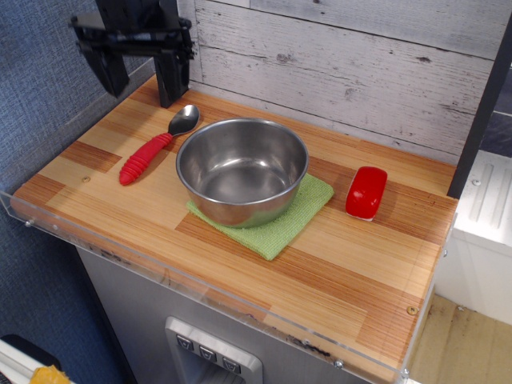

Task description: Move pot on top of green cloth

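Gripper, jaws spread wide and empty, raised at 10 o'clock from the pot. Pot upright on the green cloth. Red-handled spoon at its 9 o'clock; red block at 3 o'clock.

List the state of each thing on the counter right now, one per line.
pot: upright, empty, resting on the cloth
green cloth: flat, mostly covered by the pot
spoon: lying flat left of the pot, apart from it
red block: lying right of the cloth
gripper: open, raised, holding nothing
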Available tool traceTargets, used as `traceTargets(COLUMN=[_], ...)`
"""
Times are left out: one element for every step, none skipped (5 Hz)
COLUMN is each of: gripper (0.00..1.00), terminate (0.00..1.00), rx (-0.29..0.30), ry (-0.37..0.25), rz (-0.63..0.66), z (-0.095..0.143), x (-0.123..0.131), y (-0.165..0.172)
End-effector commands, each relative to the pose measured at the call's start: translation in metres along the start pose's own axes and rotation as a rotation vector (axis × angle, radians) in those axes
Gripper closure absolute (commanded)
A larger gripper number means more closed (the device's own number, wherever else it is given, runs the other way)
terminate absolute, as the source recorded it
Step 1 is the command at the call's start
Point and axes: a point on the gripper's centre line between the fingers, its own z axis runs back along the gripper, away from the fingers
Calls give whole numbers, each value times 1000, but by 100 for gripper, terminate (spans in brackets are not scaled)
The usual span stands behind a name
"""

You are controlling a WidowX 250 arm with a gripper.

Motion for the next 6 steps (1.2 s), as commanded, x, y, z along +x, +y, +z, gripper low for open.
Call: traceTargets(gripper=[0, 0, 0, 0, 0, 0], terminate=[0, 0, 0, 0, 0, 100], rx=[-40, -12, 9, 37, 37, 37], ry=[-36, 0, 5, 4, 4, 4], rz=[-214, -163, -142, -158, -158, -158], z=[21, 13, 10, 9, 9, 9], x=[7, 11, 10, 10, 10, 10], y=[-15, -18, -18, -18, -18, -18])
